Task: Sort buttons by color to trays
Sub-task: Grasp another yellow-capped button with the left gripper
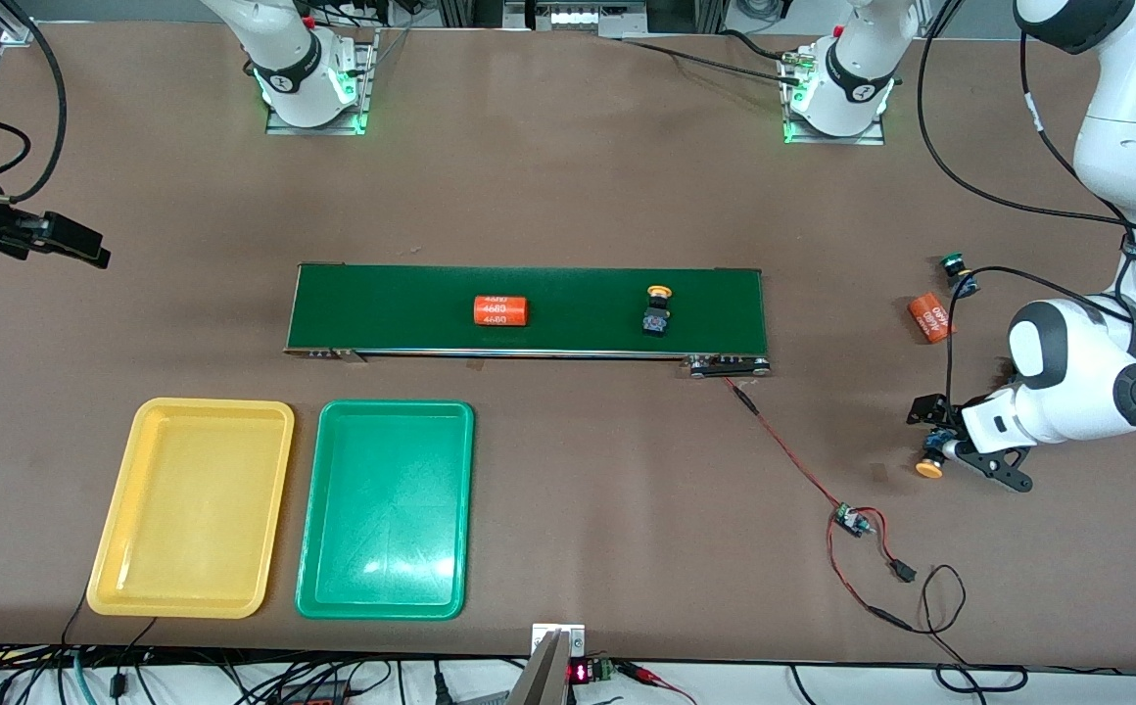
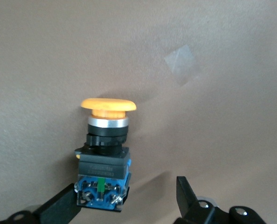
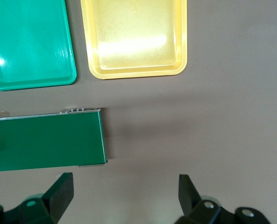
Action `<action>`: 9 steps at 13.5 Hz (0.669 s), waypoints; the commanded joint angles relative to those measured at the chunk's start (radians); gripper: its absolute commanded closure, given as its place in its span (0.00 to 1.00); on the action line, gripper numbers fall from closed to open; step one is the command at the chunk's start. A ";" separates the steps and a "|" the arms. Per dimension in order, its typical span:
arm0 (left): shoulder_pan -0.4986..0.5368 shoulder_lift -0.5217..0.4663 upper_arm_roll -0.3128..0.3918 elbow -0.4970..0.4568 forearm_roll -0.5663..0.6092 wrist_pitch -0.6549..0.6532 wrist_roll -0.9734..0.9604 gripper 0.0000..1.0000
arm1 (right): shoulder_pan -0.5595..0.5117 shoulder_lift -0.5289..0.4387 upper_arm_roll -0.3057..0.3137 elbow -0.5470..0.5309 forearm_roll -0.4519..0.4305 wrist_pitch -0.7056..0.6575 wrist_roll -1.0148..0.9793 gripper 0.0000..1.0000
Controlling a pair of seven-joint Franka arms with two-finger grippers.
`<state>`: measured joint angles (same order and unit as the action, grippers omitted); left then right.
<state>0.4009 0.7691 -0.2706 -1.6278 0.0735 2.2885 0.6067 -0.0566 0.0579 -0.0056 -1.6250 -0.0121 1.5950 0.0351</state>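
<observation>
A yellow-capped button [image 2: 103,161] lies between the fingers of my left gripper [image 2: 127,191], at the left arm's end of the table. Its blue base touches one finger [image 2: 59,207]; the other finger [image 2: 185,191] stands well apart, so the gripper is open. The front view shows this button [image 1: 930,460] by the left gripper [image 1: 955,441]. Another yellow button [image 1: 659,311] stands on the dark-green conveyor belt [image 1: 578,294]. A green button [image 1: 955,269] lies on the table. The yellow tray [image 1: 191,507] and green tray [image 1: 387,509] hold nothing. My right gripper [image 1: 88,250] waits open and empty at the right arm's end of the table.
One orange cylinder marked 4680 [image 1: 500,310] lies on the belt, another [image 1: 930,317] beside the green button. A red-black wire with a small board [image 1: 852,519] trails from the belt toward the front camera. The right wrist view shows the green tray [image 3: 31,42], yellow tray [image 3: 134,37] and belt end [image 3: 45,140].
</observation>
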 commanded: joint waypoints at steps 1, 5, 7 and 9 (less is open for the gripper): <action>-0.016 0.019 0.001 0.045 -0.017 -0.001 0.076 0.00 | -0.016 -0.009 0.004 -0.007 0.029 -0.012 -0.026 0.00; -0.016 0.022 0.001 0.060 -0.017 0.000 0.099 0.00 | -0.012 -0.105 0.006 -0.107 0.038 0.014 -0.023 0.00; -0.010 0.039 0.001 0.059 -0.014 0.035 0.105 0.00 | -0.012 -0.183 0.006 -0.224 0.054 0.089 -0.017 0.00; -0.007 0.045 0.001 0.049 -0.009 0.078 0.114 0.07 | -0.009 -0.269 0.010 -0.361 0.055 0.179 -0.001 0.00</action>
<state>0.3904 0.7917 -0.2698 -1.5975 0.0735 2.3396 0.6802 -0.0624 -0.0833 -0.0042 -1.8057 0.0287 1.6781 0.0277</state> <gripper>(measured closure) 0.018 0.000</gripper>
